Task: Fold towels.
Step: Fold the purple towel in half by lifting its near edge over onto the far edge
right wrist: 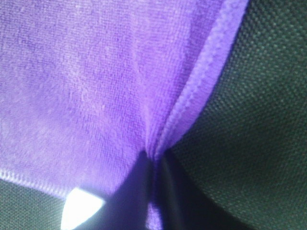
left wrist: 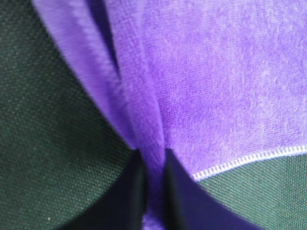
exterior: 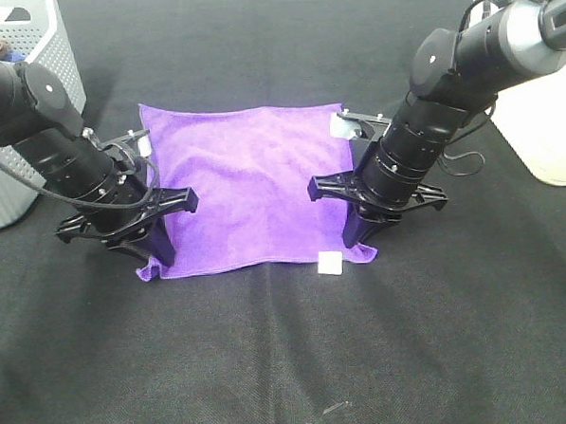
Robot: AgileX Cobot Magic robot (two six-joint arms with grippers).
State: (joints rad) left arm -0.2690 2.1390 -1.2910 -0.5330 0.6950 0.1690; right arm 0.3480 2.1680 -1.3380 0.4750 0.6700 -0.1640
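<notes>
Towel (exterior: 248, 185) flat, long axis seemingly crosswise.

exterior high: raised front, looking down, far | wrist views: very close on towel (exterior: 248, 185) side edges | shared: towel

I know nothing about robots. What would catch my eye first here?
A bright purple towel lies flat on the black tabletop. The left end effector and the right end effector, both black, each pinch a side edge near its front corners. A grey basket stands far left.
</notes>
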